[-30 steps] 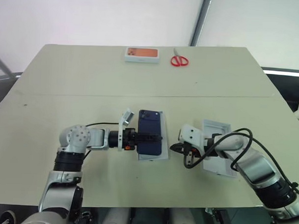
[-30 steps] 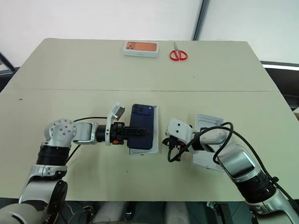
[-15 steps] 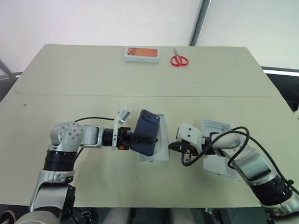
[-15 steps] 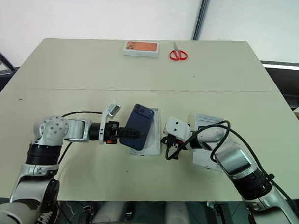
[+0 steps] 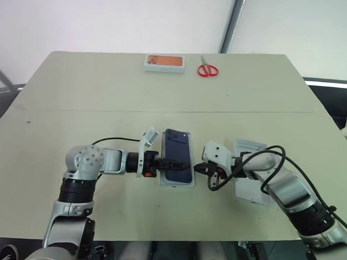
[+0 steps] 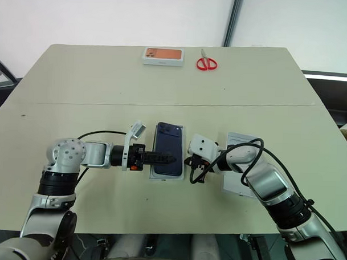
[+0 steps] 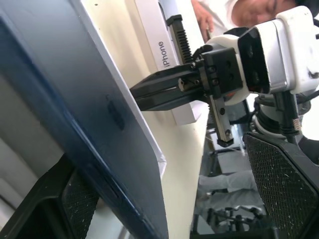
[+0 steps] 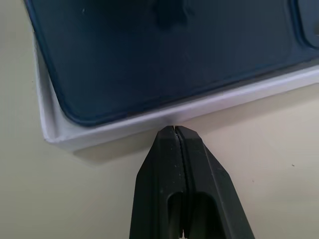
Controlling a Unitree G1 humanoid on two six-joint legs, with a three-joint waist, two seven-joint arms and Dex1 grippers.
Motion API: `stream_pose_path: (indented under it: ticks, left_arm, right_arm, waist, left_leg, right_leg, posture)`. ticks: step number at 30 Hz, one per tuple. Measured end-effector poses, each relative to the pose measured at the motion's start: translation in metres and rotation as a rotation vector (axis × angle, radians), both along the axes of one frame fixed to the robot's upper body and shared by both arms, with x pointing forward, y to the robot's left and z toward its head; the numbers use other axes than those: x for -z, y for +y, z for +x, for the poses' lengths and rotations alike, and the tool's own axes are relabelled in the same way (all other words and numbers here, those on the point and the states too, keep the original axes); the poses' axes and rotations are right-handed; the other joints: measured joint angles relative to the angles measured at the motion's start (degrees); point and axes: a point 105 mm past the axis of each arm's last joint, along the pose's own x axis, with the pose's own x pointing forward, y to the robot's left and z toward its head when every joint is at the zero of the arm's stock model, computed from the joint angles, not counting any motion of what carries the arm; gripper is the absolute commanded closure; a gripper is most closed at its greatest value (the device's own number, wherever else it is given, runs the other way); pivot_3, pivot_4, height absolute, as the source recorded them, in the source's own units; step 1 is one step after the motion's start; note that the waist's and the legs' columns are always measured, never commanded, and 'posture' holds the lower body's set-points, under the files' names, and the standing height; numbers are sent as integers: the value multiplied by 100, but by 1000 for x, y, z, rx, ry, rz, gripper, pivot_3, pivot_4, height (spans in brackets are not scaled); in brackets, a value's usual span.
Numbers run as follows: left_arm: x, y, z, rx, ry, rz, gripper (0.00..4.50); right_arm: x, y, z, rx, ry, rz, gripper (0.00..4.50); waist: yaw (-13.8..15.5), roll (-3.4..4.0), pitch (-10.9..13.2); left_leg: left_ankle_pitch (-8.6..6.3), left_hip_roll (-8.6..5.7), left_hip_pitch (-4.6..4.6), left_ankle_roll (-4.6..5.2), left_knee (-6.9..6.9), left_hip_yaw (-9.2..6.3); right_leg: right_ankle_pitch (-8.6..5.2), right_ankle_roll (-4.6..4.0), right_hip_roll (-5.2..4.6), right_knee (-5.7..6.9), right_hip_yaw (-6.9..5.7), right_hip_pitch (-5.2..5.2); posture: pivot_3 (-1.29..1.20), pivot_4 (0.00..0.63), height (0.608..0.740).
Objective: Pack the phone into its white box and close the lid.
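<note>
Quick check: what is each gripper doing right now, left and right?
Left gripper: jaws wide, straddling the phone over the white box.
Right gripper: shut, empty, tips at the box's wall.

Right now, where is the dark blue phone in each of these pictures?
Left eye: phone lies mid-table, between both hands.
Right eye: the same spot.
Left wrist: dark slab along one side.
Right wrist: it spans the far edge.
Shared landmark: the white box under it.
</note>
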Motion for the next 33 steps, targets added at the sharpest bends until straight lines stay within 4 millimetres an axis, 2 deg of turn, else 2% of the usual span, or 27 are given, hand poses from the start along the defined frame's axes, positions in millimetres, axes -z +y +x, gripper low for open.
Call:
stream_pose_path:
  ticks: [6,15,23,31,33]
  left_arm:
    - [-3,17,0,-17,-28,62,23]
    - [-6,25,-2,-18,-55,96,23]
    - [-20,42,-10,-8,-112,114,23]
    - [-24,56,-5,-51,-145,152,23]
    - [-26,60,0,-81,-173,165,530]
  right_arm:
    - [1,0,1,0,0,2,4500]
    - [0,1,2,-2,-1,5,4500]
    - [0,1,4,1,-2,4,4500]
    - [-1,0,7,5,-8,2,4500]
    - [-1,0,8,4,-8,3,4500]
  waist:
    - [-4,1,-1]
    - [-5,1,0]
    - [-1,1,0]
    - [0,1,0]
    - [0,1,0]
  left_leg:
    - [0,1,1,-1,0,1]
    - [0,0,0,0,0,0]
    - [0,0,0,-1,0,0]
    - [0,0,0,0,-1,0]
    - [0,0,0,-1,0,1]
  right_leg:
    - [0,0,2,2,1,-1]
    - [0,0,0,2,1,-3]
    - [0,0,0,2,1,-2]
    - [0,-1,-1,2,2,-3]
    - [0,-1,-1,2,2,-2]
  posture:
    - [0,150,740]
    - [0,150,740]
    - [0,150,740]
    - [0,150,740]
    - [0,150,740]
